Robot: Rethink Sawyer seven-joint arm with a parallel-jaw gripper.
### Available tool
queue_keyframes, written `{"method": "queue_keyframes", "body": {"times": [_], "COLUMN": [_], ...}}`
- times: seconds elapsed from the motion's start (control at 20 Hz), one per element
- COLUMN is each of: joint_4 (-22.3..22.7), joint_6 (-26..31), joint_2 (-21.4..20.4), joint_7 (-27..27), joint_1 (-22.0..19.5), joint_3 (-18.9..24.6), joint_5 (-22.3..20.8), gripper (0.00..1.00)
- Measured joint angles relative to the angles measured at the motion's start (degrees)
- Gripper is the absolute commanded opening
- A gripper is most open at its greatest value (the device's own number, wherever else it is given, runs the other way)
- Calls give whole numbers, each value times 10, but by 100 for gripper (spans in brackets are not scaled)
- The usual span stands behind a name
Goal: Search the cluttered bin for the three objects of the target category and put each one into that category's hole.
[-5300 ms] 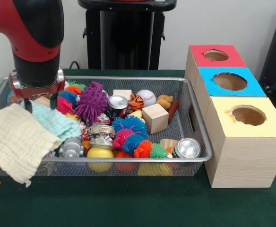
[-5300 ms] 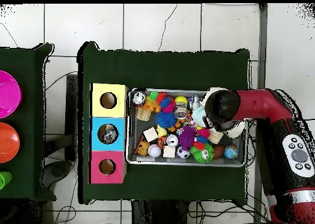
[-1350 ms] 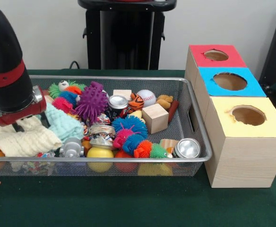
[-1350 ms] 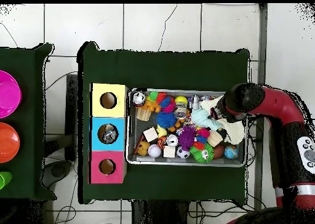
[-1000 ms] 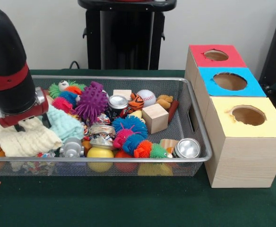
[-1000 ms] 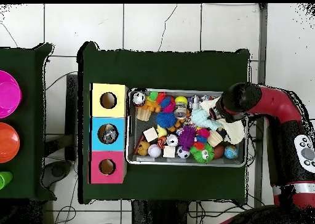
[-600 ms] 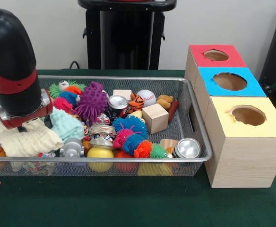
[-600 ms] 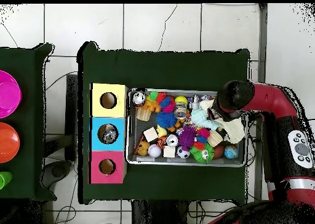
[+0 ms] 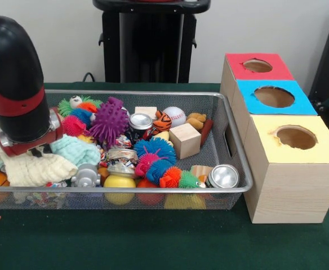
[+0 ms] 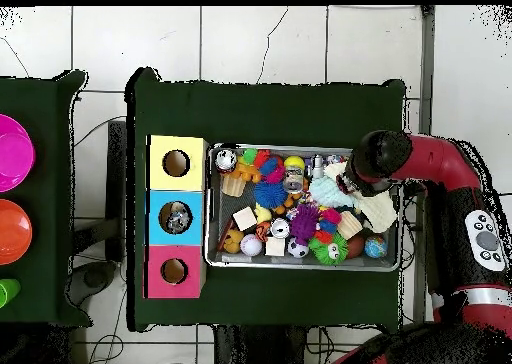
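Front view is showing the green counter [image 9: 153, 247] carrying a mesh bin [image 9: 232, 169] and, to its right, three boxes [image 9: 288, 185] with a red, a blue and a yellow hole. The arm is hanging over the bin's left end, its hand [image 9: 32, 151] sitting down among the cloths; whether it is apart or together I cannot tell. The cream cloth [image 9: 32, 169] and the mint cloth [image 9: 77, 151] are lying just beside it, and they look the likely targets. Both should be handling light, soft and floppy, so pinching a raised fold near the middle seems safest; a corner grip may be dragging neighbouring spiky balls [image 9: 108, 121] along.
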Motion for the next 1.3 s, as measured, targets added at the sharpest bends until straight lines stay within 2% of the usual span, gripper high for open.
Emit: {"method": "queue_keyframes", "body": {"times": [0.45, 0.65, 0.75, 0.85, 1.05, 1.1, 1.25, 1.3], "joint_4": [2, 49, 110, 144, 195, 215, 232, 245], "joint_6": [-1, -15, -33, -47, -82, -105, -131, -155], "joint_2": [-4, -38, -87, -121, -180, -207, -232, -252], "joint_7": [0, 0, 0, 0, 0, 0, 1, 2], "joint_1": [3, -8, -21, -26, -25, -18, -6, 10], "joint_3": [-2, -1, -1, -2, -3, -5, -9, -14], "joint_5": [-1, 19, 46, 61, 82, 89, 97, 105], "gripper": [0, 0, 0, 0, 0, 0, 0, 0]}}
